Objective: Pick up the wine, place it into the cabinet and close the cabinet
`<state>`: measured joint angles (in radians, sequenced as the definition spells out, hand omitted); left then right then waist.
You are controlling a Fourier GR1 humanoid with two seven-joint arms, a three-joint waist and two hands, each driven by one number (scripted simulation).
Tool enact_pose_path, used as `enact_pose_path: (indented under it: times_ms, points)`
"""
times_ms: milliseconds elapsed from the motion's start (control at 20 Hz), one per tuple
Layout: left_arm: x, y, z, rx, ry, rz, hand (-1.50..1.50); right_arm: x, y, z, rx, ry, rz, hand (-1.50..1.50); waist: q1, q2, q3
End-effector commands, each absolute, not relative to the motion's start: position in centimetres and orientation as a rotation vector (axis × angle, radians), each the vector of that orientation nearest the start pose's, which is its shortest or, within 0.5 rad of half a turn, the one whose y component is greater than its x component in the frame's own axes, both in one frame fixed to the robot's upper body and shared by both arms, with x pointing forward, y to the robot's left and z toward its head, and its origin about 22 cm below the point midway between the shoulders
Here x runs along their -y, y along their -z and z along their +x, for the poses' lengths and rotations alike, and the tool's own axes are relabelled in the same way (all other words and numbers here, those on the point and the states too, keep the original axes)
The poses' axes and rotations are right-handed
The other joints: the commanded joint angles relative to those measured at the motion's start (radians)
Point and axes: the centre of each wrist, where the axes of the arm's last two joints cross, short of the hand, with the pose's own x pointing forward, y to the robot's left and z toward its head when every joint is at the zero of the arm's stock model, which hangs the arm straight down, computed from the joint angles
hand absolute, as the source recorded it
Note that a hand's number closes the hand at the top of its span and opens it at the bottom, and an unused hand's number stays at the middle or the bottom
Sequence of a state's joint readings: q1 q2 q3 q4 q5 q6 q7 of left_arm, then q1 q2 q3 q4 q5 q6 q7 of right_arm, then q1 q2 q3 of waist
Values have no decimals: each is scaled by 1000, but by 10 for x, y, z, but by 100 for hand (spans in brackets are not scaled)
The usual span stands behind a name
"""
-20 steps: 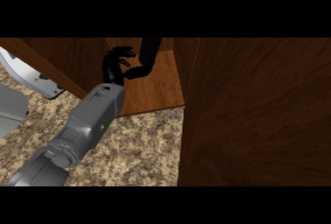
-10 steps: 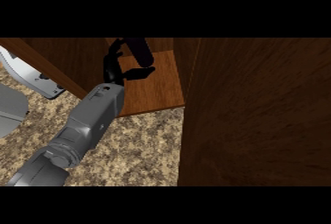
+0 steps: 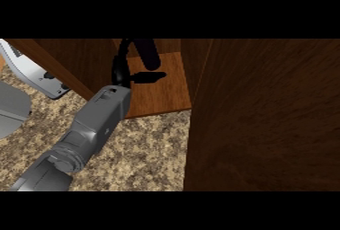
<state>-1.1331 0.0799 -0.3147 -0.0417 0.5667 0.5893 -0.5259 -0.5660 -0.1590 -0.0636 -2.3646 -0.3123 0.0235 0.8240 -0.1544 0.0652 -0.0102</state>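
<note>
The hand [image 3: 133, 74] is showing in the upper middle of the frame, at the end of a grey forearm [image 3: 93, 123] that is coming in from the lower left corner. By its place at the left of the view it is reading as the left hand. It is reaching over the wooden shelf [image 3: 159, 92] of the open cabinet [image 3: 79, 58]. Its fingers are sitting beside the wine [image 3: 147, 53], a dark bottle leaning at the top of the frame over the shelf, but whether they are curling round the bottle or merely lying next to it is something I cannot tell. 1 dark digit is sticking out to the right, apart from the bottle.

The cabinet door [image 3: 266, 117] is filling the right side of the frame as a broad dark wooden panel, standing open. The speckled counter [image 3: 143, 148] is lying below the shelf, across the lower left. A white appliance [image 3: 33, 67] is sitting at the upper left, and a grey object [image 3: 10, 110] is showing at the left edge below it.
</note>
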Motion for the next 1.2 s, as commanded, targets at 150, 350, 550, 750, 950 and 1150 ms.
enact_pose_path:
  times_ms: [150,350,550,750,950,1150]
  points:
    - [-171,-34,440,1777,98,238,-150,207,-276,179,2027,-327,356,-150,54,-30,6]
    - [-155,-39,440,1874,25,-23,-150,213,-281,179,2003,-308,316,-150,88,-47,7]
    - [-135,-46,440,1904,-64,-207,-150,208,-272,171,2001,-297,299,-150,113,-56,9]
    - [-127,-44,436,1855,9,-290,-150,215,-284,182,1983,-290,238,-150,145,-66,10]
    - [-100,-43,426,1856,62,-311,-150,219,-282,164,1970,-266,236,-150,164,-77,10]
    - [-77,-42,412,1901,80,-344,-150,214,-288,164,1964,-282,234,-150,164,-76,10]
